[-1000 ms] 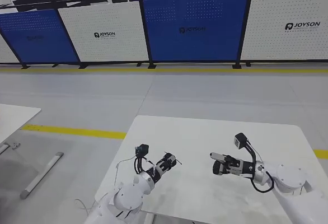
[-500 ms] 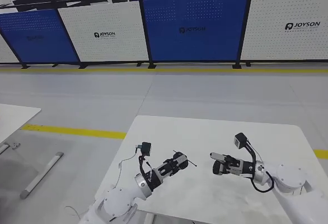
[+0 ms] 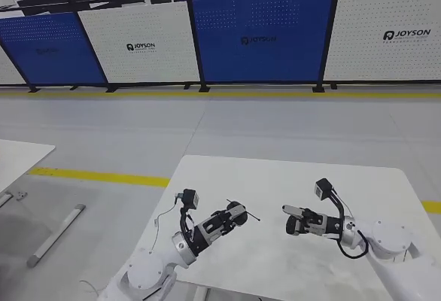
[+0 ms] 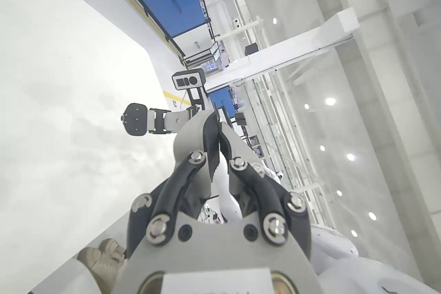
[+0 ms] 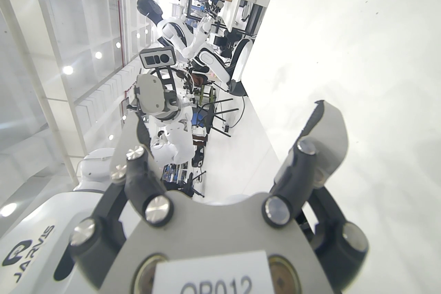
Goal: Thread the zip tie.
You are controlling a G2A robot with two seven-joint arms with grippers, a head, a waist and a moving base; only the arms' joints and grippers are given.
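A thin black zip tie [image 3: 252, 217] sticks out of my left gripper [image 3: 236, 212], pointing across the white table [image 3: 281, 173] toward my right gripper [image 3: 287, 218]. A short gap of bare table separates the tie's tip from the right gripper. In the left wrist view the left gripper [image 4: 217, 128] has its fingers pressed together, with the right gripper [image 4: 135, 119] facing it farther off. In the right wrist view the right gripper [image 5: 229, 112] is open, nothing between its fingers, and the left gripper [image 5: 149, 99] faces it.
The white table's near edge runs just below both arms, and its far half is bare. A second white table [image 3: 2, 162] stands off to the left across open floor. Blue and white panels [image 3: 258, 41] line the back.
My left gripper carried the zip tie toward the right gripper, then drew back slightly while its wrist turned. The right arm has stayed put.
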